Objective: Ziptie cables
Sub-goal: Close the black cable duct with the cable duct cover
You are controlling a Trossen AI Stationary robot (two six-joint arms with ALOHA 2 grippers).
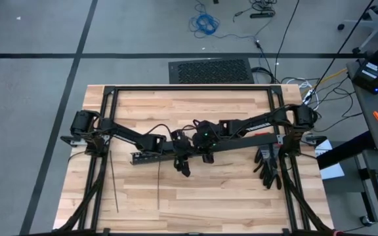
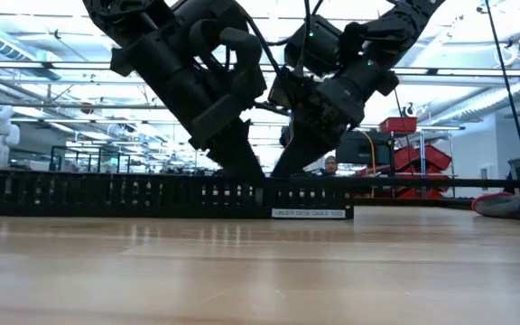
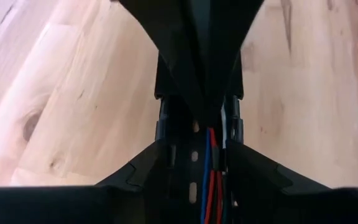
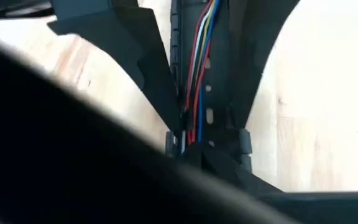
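A long black slotted duct (image 1: 241,144) lies across the middle of the table. The cables (image 3: 210,183), thin red, blue, white and yellow wires, run along its channel (image 4: 199,68). Both arms meet over the duct's middle. My left gripper (image 1: 184,164) slants down with one finger on each side of the wires. My right gripper (image 1: 207,156) is shut, its tip (image 3: 205,121) down in the channel where the wires show. Two zipties (image 1: 113,183) (image 1: 159,185), thin dark strips, lie flat on the wood nearer the front edge, untouched. My left gripper has its part-open fingers between the duct's two outer walls (image 3: 161,140), slanting down from the table's left and lying across the duct. The duct rests flat on the table. My right gripper's shut fingertips (image 4: 188,146) sit on the wires in the channel, slanting down from the right. Whether they pinch a wire, I cannot tell.
A dark heap (image 1: 268,167) lies near the table's right edge by the right arm's base. The black frame rails (image 1: 189,88) border the tabletop. Bare wood spans the front (image 2: 260,271). The low view shows the duct's slotted wall (image 2: 152,194) in front of both grippers.
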